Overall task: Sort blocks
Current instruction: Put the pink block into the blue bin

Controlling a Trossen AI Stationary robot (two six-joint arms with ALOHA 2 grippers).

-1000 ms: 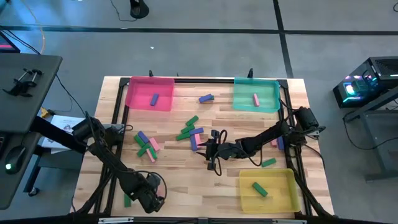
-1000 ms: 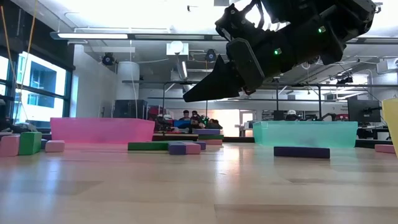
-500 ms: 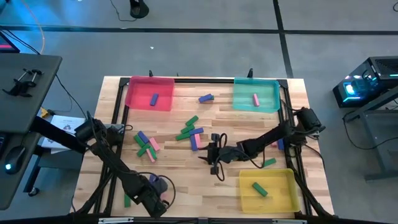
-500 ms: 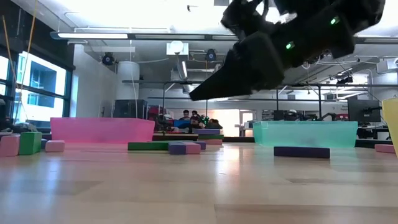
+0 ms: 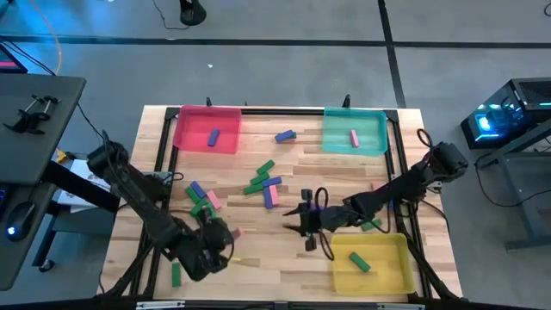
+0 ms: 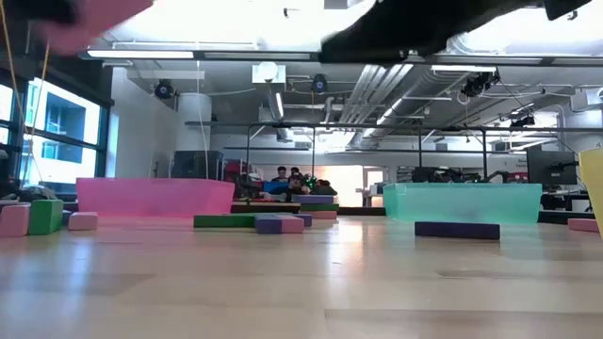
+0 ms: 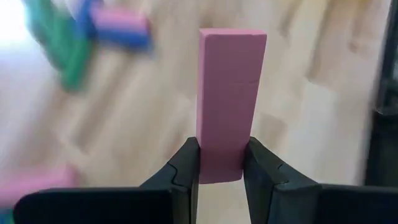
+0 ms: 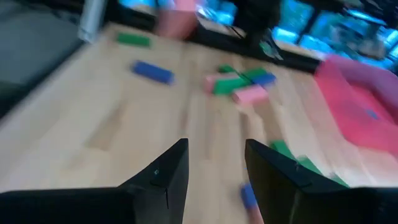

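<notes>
While the left claw grips a pink block by its narrow end, rigid and light, a mid-length hold suits better; right claw released, empty

Both arms matte black, jointed tubular links. Black cable loops at right arm wrist. Left gripper fingers: dark, smooth, tapering wedge-shaped tips; right gripper alike.

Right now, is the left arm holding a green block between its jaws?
No. The left wrist view shows the left gripper shut on a pink block, which stands up between the jaws.
</notes>
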